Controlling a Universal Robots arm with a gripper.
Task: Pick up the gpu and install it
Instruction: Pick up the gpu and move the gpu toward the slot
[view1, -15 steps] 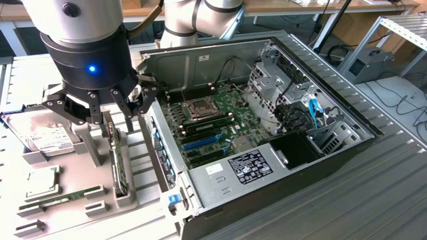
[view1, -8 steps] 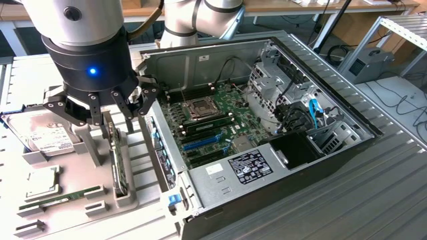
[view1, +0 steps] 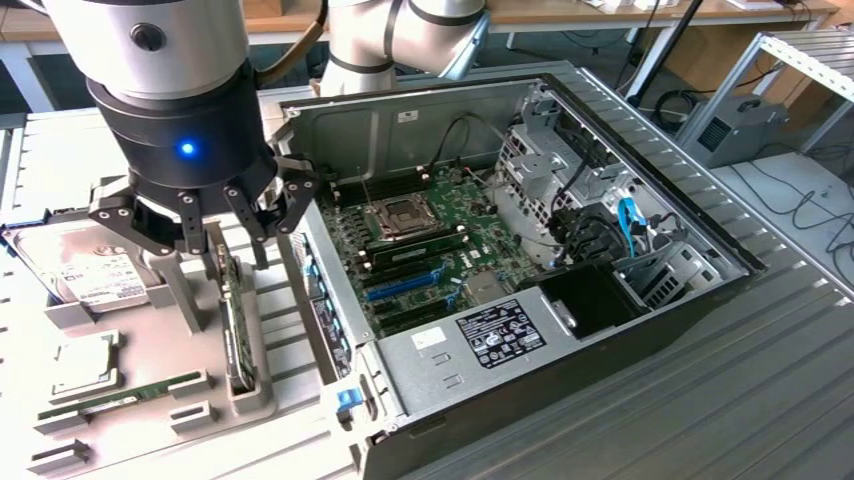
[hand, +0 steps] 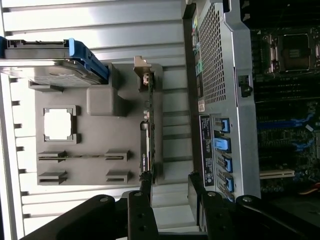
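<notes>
one big open computer case takes up the exterior view from the middle out to three o'clock, its motherboard bare and facing up. next in size is a grey holder, at about eight o'clock of the case, with spare parts parked in it. the gripper hangs over that holder at ten o'clock of the exterior view, its jaws partly open and clamped on nothing. a hard drive lies at nine o'clock of the gripper.

the gpu stands on its long edge in a slot of the holder. it is at six o'clock of the gripper, just beside the case wall, and untouched. seen from the wrist, the card runs lengthwise away from the fingers, with its silver bracket at the far end. it seems to line up nearer one finger than the middle of the gap. smaller things sit at seven o'clock of the gripper: a processor chip and a slim green memory stick.

to my eye the card will be light and stiff but delicate. i would pinch it across its two flat faces near the middle of the upper edge, clear of the bracket and of the contact edge down in the slot. a gentle squeeze should do, since it is thin and could tip if caught off-centre.
</notes>
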